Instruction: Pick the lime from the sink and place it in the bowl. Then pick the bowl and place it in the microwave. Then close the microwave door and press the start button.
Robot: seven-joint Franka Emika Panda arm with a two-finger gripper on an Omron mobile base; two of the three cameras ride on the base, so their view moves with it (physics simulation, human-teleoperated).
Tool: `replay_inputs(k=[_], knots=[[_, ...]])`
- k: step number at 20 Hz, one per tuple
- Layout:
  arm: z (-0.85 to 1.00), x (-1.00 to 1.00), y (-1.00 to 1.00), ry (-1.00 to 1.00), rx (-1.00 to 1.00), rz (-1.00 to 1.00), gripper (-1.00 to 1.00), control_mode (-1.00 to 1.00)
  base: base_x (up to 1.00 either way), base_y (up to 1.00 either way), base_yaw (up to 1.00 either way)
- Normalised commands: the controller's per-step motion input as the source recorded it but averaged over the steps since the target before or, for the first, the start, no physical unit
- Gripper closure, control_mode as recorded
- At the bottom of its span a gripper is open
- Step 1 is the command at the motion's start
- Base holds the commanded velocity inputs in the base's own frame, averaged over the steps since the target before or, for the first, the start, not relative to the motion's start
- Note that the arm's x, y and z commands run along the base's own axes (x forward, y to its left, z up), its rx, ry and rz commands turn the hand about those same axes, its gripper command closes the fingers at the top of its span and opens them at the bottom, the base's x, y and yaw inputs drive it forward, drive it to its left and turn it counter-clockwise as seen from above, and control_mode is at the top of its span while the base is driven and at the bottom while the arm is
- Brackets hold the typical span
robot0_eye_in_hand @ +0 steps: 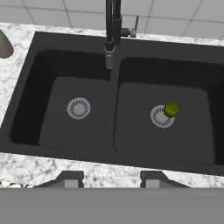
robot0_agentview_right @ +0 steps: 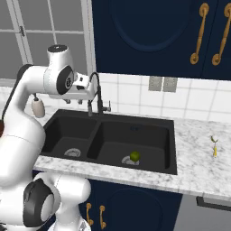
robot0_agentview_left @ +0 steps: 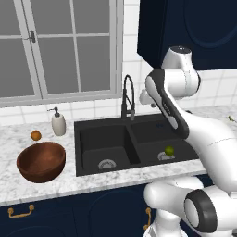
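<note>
Hand [robot0_eye_in_hand: 111, 178] open, empty, above sink [robot0_eye_in_hand: 113, 52]; lime [robot0_eye_in_hand: 171, 110] on right drain.

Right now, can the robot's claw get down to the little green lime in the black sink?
Probably yes. The small round yellow-green lime lies uncovered by the right drain of the black double-basin sink, and the claw hangs above with nothing between them.

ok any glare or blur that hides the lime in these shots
No: in the hand view the lime shows sharp and bright on the matte black sink; in the left base view it is small but clear; right base view the same, without glare.
</note>
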Motion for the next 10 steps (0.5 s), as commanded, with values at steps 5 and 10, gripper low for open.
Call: replay_inputs(k=[5, 10], knots=[[0.00, -0.56, -0.12, -0.04, 0.00, -0.03, -1.00, -1.00, 0.00, 0.00, 0.00], [-0.18, -0.68, -0.37, -0.02, 0.00, -0.10, -1.00, -1.00, 0.00, 0.00, 0.00]])
